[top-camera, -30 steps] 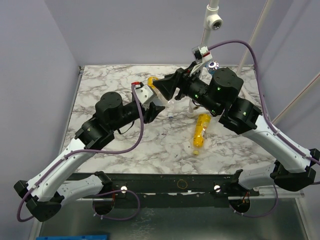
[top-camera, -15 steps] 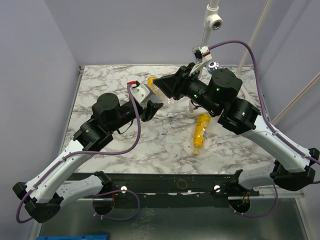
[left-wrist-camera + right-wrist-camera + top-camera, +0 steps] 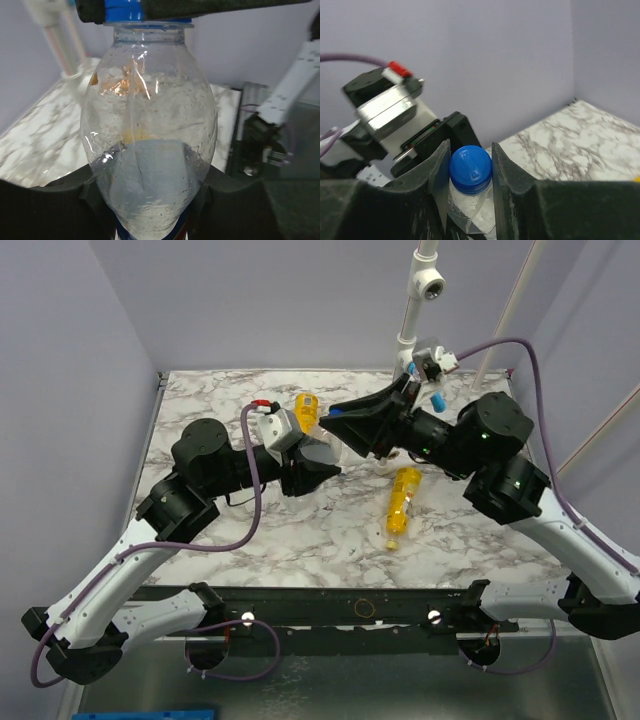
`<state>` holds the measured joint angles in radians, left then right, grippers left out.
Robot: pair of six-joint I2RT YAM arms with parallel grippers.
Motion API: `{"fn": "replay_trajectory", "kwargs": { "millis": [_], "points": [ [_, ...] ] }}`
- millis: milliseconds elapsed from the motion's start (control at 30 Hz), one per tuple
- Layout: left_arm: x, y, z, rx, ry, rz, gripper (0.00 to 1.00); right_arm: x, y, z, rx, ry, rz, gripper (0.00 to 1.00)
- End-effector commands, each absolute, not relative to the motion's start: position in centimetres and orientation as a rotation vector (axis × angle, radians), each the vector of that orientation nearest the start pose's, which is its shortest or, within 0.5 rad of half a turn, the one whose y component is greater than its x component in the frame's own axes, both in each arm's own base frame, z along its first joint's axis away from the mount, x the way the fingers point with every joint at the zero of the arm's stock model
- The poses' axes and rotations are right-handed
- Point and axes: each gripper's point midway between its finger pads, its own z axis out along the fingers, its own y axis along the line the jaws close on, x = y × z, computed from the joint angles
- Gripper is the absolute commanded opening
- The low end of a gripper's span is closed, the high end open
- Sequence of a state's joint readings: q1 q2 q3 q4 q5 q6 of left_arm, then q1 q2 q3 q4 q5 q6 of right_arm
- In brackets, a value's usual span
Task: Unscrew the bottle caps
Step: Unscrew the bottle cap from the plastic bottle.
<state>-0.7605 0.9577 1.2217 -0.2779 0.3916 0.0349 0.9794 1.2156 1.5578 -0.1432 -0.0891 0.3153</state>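
The clear bottle (image 3: 150, 145) is held above the table (image 3: 330, 535) between the two arms. Its long axis runs from the left gripper (image 3: 150, 205), which is clamped around its lower body, straight toward the right gripper (image 3: 468, 172). The blue cap (image 3: 470, 165) is pinched between the right fingers, closed on its sides, so a twist about that axis is judged next.
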Motion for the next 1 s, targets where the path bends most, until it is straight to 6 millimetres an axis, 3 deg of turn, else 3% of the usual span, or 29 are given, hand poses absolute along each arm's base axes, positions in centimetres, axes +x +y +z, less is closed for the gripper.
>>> {"fn": "replay_trajectory", "kwargs": {
  "millis": [0, 167, 333, 367, 400, 433, 467, 533, 633, 700, 800, 967],
  "points": [
    [10.1, -28.8, 44.3, 1.185, 1.207, -1.336, 0.07, 10.5, 34.0, 52.6, -0.974, 1.070, 1.356, 0.01],
    [7.4, -28.5, 45.0, 1.296, 1.141, -1.460, 0.07, 7.6, 33.6, 52.3, -1.142, 0.995, 1.413, 0.01],
    [7.3, -28.5, 44.5, 1.315, 1.142, -1.471, 0.07, 8.8, 33.4, 52.6, -1.087, 1.032, 1.358, 0.01],
    [7.8, -28.7, 44.4, 1.301, 1.148, -1.444, 0.07, 9.7, 33.2, 53.0, -1.034, 1.051, 1.325, 0.11],
    [8.4, -28.8, 44.1, 1.290, 1.154, -1.410, 0.06, 11.1, 32.9, 53.3, -0.952, 1.084, 1.272, 0.28],
    [9.1, -28.9, 43.9, 1.271, 1.163, -1.370, 0.05, 13.0, 32.6, 53.7, -0.846, 1.130, 1.212, 0.55],
    [10.1, -29.1, 43.5, 1.247, 1.179, -1.315, 0.05, 14.6, 32.1, 53.9, -0.760, 1.166, 1.159, 0.73],
    [12.9, -29.2, 42.6, 1.167, 1.229, -1.179, 0.05, 17.4, 31.3, 53.9, -0.617, 1.229, 1.064, 0.87],
    [17.7, -28.9, 41.3, 1.049, 1.303, -0.944, 0.08, 20.6, 30.6, 53.3, -0.465, 1.322, 0.956, 0.90],
    [19.9, -28.5, 40.7, 1.004, 1.331, -0.830, 0.08, 22.1, 30.9, 52.2, -0.412, 1.408, 0.904, 0.88],
    [21.7, -27.9, 40.7, 0.945, 1.337, -0.736, 0.08, 23.2, 31.6, 51.2, -0.390, 1.482, 0.873, 0.81],
    [22.6, -27.2, 41.0, 0.884, 1.330, -0.687, 0.08, 23.2, 32.4, 50.7, -0.383, 1.497, 0.909, 0.73]
  ]
}}
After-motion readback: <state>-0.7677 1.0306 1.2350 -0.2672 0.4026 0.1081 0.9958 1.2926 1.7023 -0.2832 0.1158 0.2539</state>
